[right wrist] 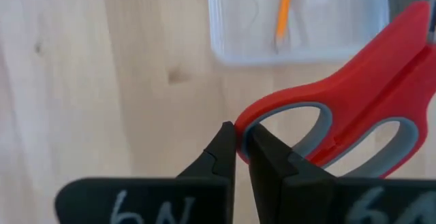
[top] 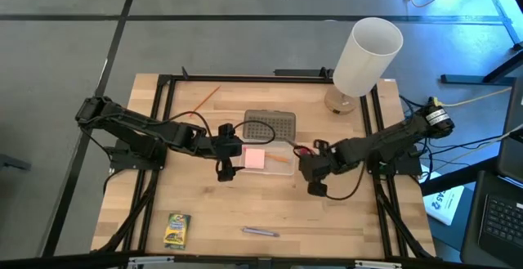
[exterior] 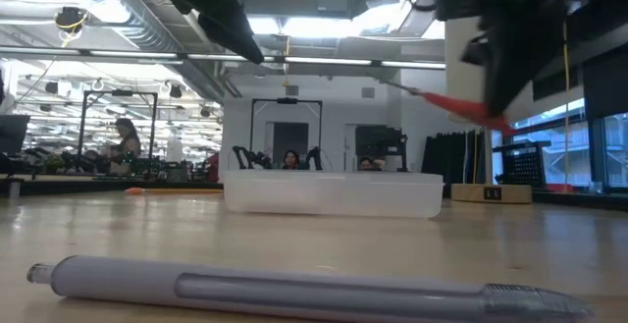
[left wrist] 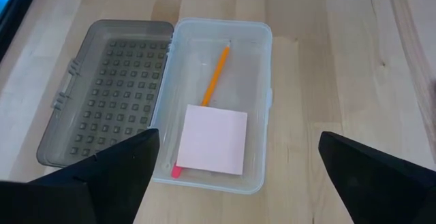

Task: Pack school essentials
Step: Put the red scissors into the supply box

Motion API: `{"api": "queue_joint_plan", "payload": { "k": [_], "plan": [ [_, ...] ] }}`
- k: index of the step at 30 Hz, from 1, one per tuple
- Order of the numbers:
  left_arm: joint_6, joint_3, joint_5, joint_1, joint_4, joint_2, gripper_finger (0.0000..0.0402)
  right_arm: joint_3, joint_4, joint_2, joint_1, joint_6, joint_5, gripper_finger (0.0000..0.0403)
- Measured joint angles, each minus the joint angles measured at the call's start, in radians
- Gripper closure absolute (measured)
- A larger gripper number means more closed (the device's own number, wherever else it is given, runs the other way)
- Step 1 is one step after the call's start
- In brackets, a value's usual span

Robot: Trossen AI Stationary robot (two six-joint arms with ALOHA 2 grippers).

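Note:
The clear case point(top: 278, 156) lies open at mid-table, its grey dimpled lid point(left wrist: 109, 91) folded back flat. The pink sticky-note pad point(left wrist: 212, 141) and one orange pencil point(left wrist: 216, 74) lie inside it. My left gripper point(left wrist: 235, 176) hovers open above the case's left end and touches nothing. My right gripper point(right wrist: 242, 139) is by the case's right end, shut on the red-handled scissors point(right wrist: 354, 108). A second orange pencil point(top: 206, 97) lies toward the far left. The crayon box point(top: 176, 230) and purple pen point(top: 260, 232) lie by the near edge. My right gripper pinches the rim of one red handle loop point(right wrist: 246, 123) of the scissors between its two fingertips. In the low view the scissors point(exterior: 471, 109) are lifted clear of the table and tilted, with the thin blades pointing up toward the case side.
A tall white cylinder point(top: 366, 56) stands at the far right corner on a wooden base. Black frame rails run along the table's left, right and far edges. The pen point(exterior: 285, 286) lies close before the low camera. People and other rigs show in the room behind.

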Motion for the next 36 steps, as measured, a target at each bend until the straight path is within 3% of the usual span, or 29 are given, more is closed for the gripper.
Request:
{"api": "queue_joint_plan", "payload": {
  "k": [9, 17, 25, 36],
  "plan": [
    [0.0, 0.0, 0.0, -0.024, -0.001, 0.0, 0.0007, 0.0, 0.261, 0.071, -0.101, -0.363, -0.002, 0.0376],
    [0.0, 0.0, 0.0, -0.037, -0.001, 0.0, 0.0007, 0.001, 0.378, 0.156, -0.144, -0.526, -0.02, 0.0376],
    [0.0, 0.0, 0.0, -0.037, -0.009, 0.0, 0.0003, 0.0, 0.374, 0.253, -0.157, -0.586, -0.032, 0.0376],
    [0.0, 0.0, 0.0, -0.037, -0.011, 0.0, 0.0003, 0.0, 0.366, 0.282, -0.158, -0.588, -0.05, 0.0371]
  ]
}}
